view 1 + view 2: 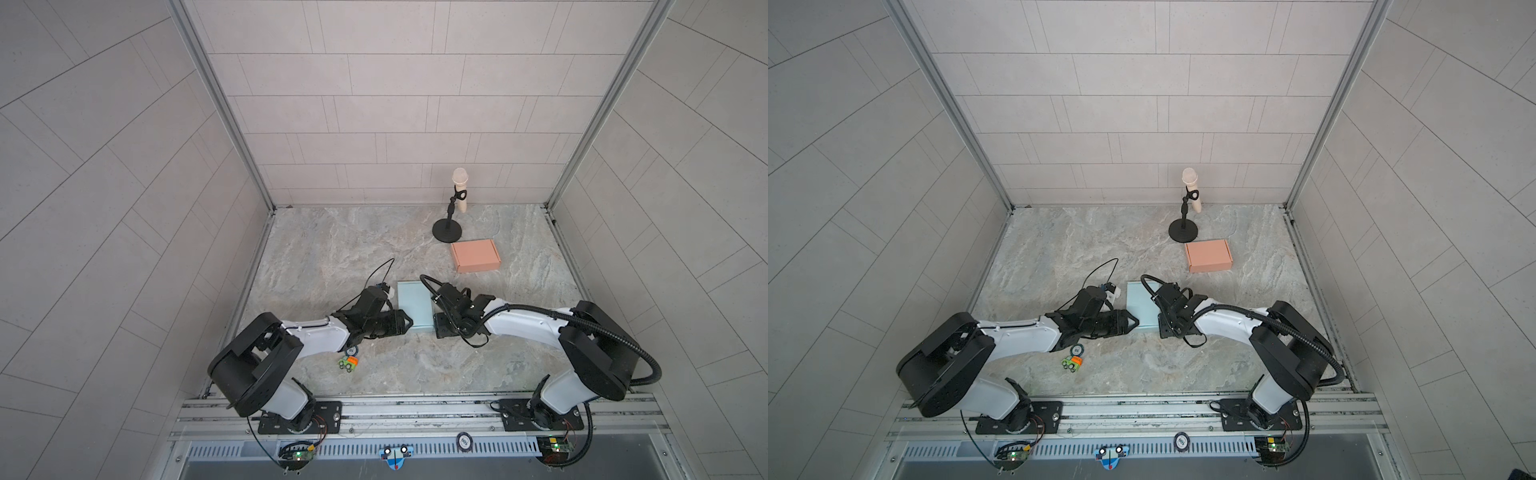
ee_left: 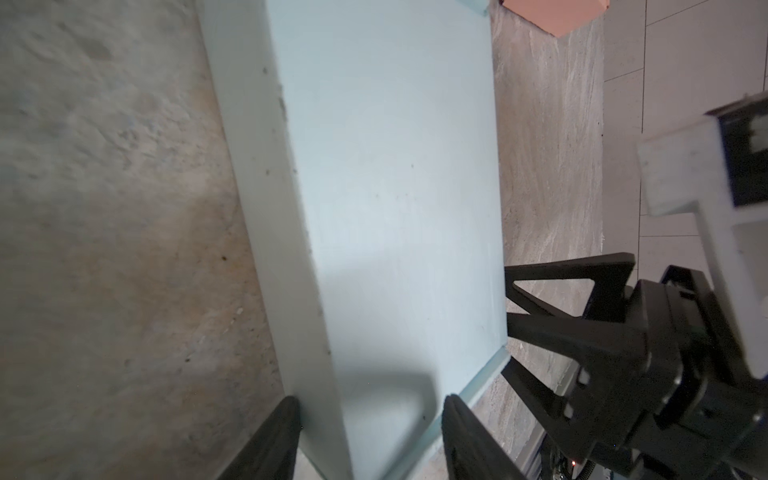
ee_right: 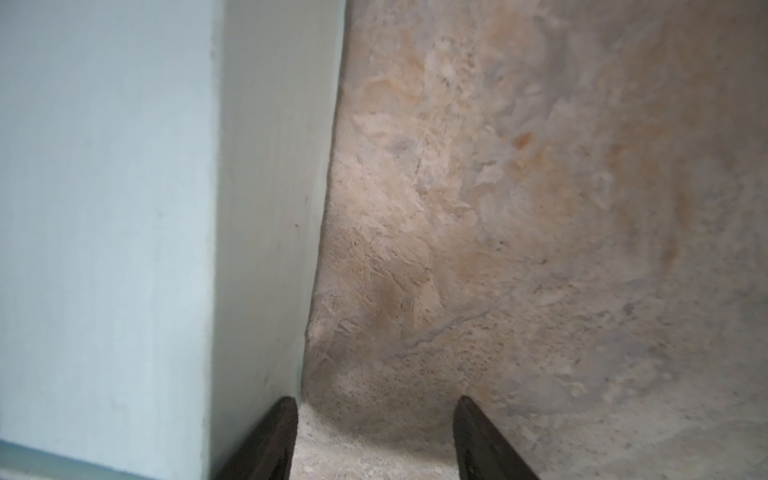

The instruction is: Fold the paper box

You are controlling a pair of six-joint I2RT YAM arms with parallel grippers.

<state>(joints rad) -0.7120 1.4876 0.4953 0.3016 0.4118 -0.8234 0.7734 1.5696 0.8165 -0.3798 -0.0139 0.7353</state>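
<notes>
We see both arms reaching inward with forearms low and nearly level over the table, so that the two grippers face each other across the near end of the light blue paper box. The left gripper points at the box's near corner. In its wrist view its fingers stand apart with that corner between them, one beside the side wall and one at the end edge. The right gripper meets the opposite side. Its fingers are likewise apart, one touching the box's wall, with bare table between them. The box lies flat, broad face up, directly ahead of both sets of fingertips. A pink box rests well beyond the right gripper.
</notes>
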